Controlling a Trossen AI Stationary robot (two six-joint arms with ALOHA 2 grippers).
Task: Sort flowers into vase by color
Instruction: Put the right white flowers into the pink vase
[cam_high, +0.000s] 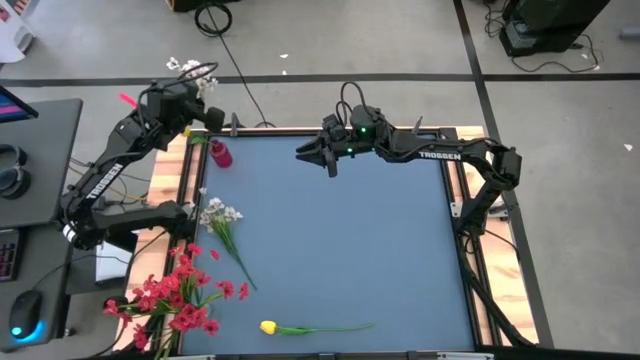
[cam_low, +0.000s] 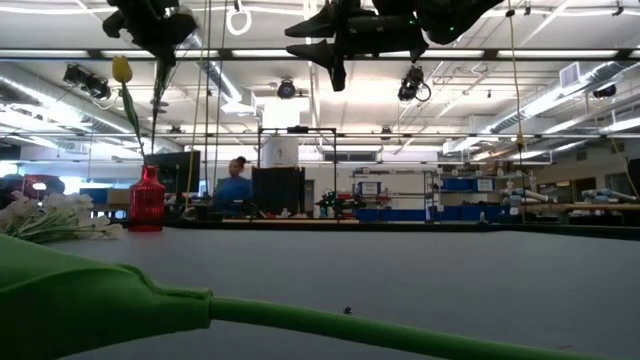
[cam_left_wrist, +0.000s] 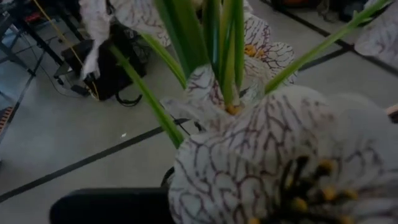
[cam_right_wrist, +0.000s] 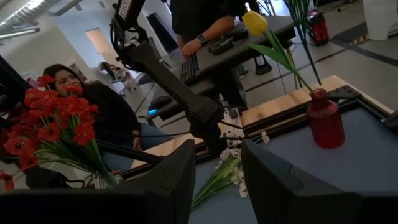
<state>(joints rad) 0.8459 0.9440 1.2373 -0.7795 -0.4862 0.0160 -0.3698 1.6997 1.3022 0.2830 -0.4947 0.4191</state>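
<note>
Where seen from above, found left arm raised over the far left corner of the worktop (cam_high: 330, 250), left tool (cam_high: 188, 100) fully closed on the green stems of a white spray (cam_high: 188, 67). Confirmed by left wrist view: veined white petals and stems close against the lens. Found right arm stretched along the far edge, right tool (cam_high: 312, 153) held high, fingers partly apart, gripping nothing. Noted in low and right wrist views: held stems running down toward the mouth of the vase (cam_low: 146, 205), already carrying a yellow tulip (cam_low: 121, 69). Lying on worktop: loose white bunch (cam_high: 220, 215), red spray (cam_high: 180, 295), second tulip (cam_high: 268, 327).
</note>
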